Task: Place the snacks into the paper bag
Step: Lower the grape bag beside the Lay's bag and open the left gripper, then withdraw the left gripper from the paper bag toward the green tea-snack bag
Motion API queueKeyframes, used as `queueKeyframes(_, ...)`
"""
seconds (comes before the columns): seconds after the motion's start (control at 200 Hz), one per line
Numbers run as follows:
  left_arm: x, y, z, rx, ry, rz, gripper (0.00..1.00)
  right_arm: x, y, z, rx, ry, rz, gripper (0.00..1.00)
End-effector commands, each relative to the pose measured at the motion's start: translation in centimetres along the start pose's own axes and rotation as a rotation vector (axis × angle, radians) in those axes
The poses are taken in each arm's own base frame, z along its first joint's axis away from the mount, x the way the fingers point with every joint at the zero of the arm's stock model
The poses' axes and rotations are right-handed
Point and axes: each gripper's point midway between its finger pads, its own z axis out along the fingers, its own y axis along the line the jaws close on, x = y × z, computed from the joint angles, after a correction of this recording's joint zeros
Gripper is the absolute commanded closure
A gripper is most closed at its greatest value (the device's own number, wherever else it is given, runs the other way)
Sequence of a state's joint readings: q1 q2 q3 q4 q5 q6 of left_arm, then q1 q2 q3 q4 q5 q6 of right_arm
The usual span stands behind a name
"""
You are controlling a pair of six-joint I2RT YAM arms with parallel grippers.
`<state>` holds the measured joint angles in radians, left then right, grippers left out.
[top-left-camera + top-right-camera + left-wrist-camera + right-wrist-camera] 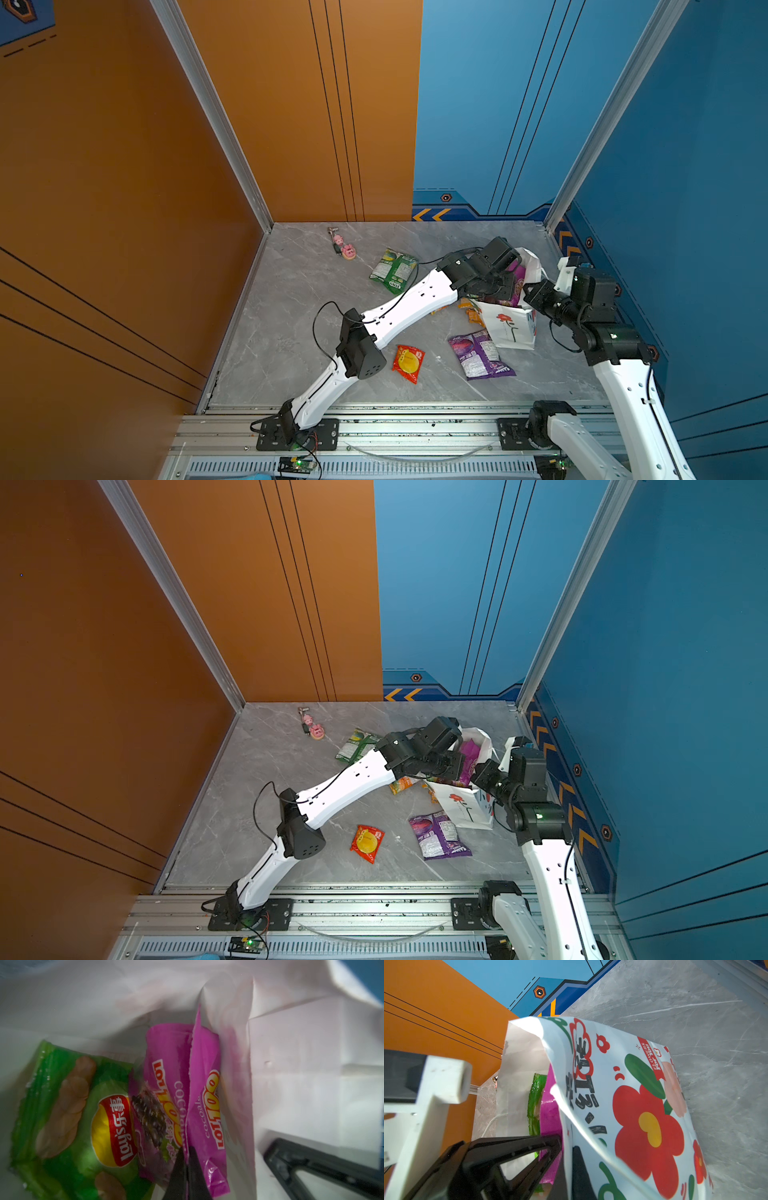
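Observation:
The white paper bag (509, 328) (465, 810) stands at the right of the table. My left gripper (187, 1151) reaches into its mouth (505, 286) and is shut on the edge of a magenta snack packet (204, 1076). A green chip bag (68, 1109) lies inside beside it. My right gripper (566, 1147) is shut on the paper bag's flowered side wall (643, 1105), one finger inside and one outside. On the table lie a green packet (394, 271), a red-yellow packet (408, 362), a purple bag (482, 355) and small orange sachets (471, 311).
Pink pig keychain charms (344, 246) lie near the back wall. Orange and blue walls enclose the grey table on three sides. The bag stands close to the right wall. An aluminium rail (415, 432) carrying both arm bases runs along the front.

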<state>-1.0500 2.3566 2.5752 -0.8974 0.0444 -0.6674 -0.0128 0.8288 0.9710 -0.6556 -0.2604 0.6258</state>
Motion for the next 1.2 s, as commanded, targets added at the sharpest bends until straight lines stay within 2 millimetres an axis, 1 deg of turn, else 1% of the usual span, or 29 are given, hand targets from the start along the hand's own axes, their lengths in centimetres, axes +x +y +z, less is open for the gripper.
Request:
queueKeyframes(0.0, -1.0, -1.3, -1.1, 0.057, -0.018, -0.011, 1.00, -0.4, 0.4, -0.6, -0.017, -0.031, -0.022, 1.00)
queueKeyframes(0.08, -1.2, -1.2, -1.5, 0.057, -0.023, -0.011, 1.00, -0.4, 0.4, -0.6, -0.013, -0.034, -0.022, 1.00)
queueKeyframes(0.2, -1.6, -1.2, -2.2, 0.055, -0.037, -0.006, 0.95, -0.4, 0.2, -0.7, -0.006, -0.038, -0.025, 1.00)
queueKeyframes(0.275, -1.8, -1.2, -2.6, 0.054, -0.043, -0.002, 0.89, -0.4, 0.2, -0.7, -0.003, -0.040, -0.026, 1.00)
queueKeyframes(0.365, -1.8, -1.2, -3.2, 0.062, -0.039, 0.005, 0.80, -0.5, 0.1, -0.8, 0.000, -0.042, -0.028, 1.00)
queueKeyframes(0.436, -2.1, -1.0, -3.9, 0.062, -0.043, 0.014, 0.76, -0.6, 0.0, -0.9, 0.007, -0.047, -0.033, 1.00)
queueKeyframes(0.496, -2.4, -0.6, -4.9, 0.049, -0.056, 0.023, 0.73, -0.6, -0.2, -0.9, 0.020, -0.052, -0.039, 1.00)
queueKeyframes(0.536, -2.7, -0.5, -6.1, 0.029, -0.085, 0.037, 0.73, -0.7, -0.4, -1.0, 0.028, -0.056, -0.041, 1.00)
queueKeyframes(0.621, -3.4, -0.3, -8.6, -0.033, -0.156, 0.104, 0.65, -0.8, -0.6, -0.9, 0.044, -0.061, -0.048, 1.00)
queueKeyframes(0.681, -3.8, -0.1, -10.3, -0.062, -0.193, 0.129, 0.61, -0.8, -0.8, -0.9, 0.052, -0.064, -0.051, 1.00)
queueKeyframes(0.766, -4.3, 0.1, -12.2, -0.072, -0.235, 0.144, 0.58, -0.9, -0.9, -0.9, 0.056, -0.068, -0.051, 1.00)
queueKeyframes(0.851, -4.4, 0.4, -13.9, -0.071, -0.274, 0.166, 0.57, -1.1, -0.9, -1.1, 0.061, -0.076, -0.052, 1.00)
queueKeyframes(0.901, -4.3, 1.0, -14.6, -0.087, -0.293, 0.178, 0.56, -1.1, -1.0, -1.2, 0.065, -0.080, -0.054, 1.00)
queueKeyframes(0.971, -4.2, 1.8, -16.5, -0.098, -0.350, 0.188, 0.56, -1.2, -1.1, -1.3, 0.073, -0.083, -0.055, 1.00)
queueKeyframes(1.011, -3.9, 2.7, -17.0, -0.111, -0.384, 0.190, 0.56, -1.2, -1.1, -1.3, 0.074, -0.083, -0.056, 1.00)
queueKeyframes(1.026, -4.1, 2.8, -17.9, -0.106, -0.415, 0.188, 0.56, -1.2, -1.1, -1.3, 0.074, -0.083, -0.054, 1.00)
queueKeyframes(1.041, -3.8, 3.4, -17.8, -0.112, -0.425, 0.188, 0.56, -1.2, -1.2, -1.2, 0.076, -0.084, -0.054, 1.00)
queueKeyframes(1.066, -3.7, 4.0, -18.7, -0.109, -0.454, 0.180, 0.55, -1.3, -1.2, -1.3, 0.077, -0.085, -0.053, 1.00)
queueKeyframes(1.076, -3.6, 4.3, -18.7, -0.108, -0.460, 0.176, 0.55, -1.3, -1.2, -1.2, 0.077, -0.084, -0.053, 1.00)
queueKeyframes(1.101, -3.7, 4.9, -19.8, -0.100, -0.491, 0.158, 0.55, -1.3, -1.2, -1.2, 0.078, -0.084, -0.053, 1.00)
queueKeyframes(1.196, -3.0, 9.2, -21.4, -0.121, -0.520, 0.059, 0.53, -1.3, -1.3, -1.0, 0.081, -0.082, -0.049, 1.00)
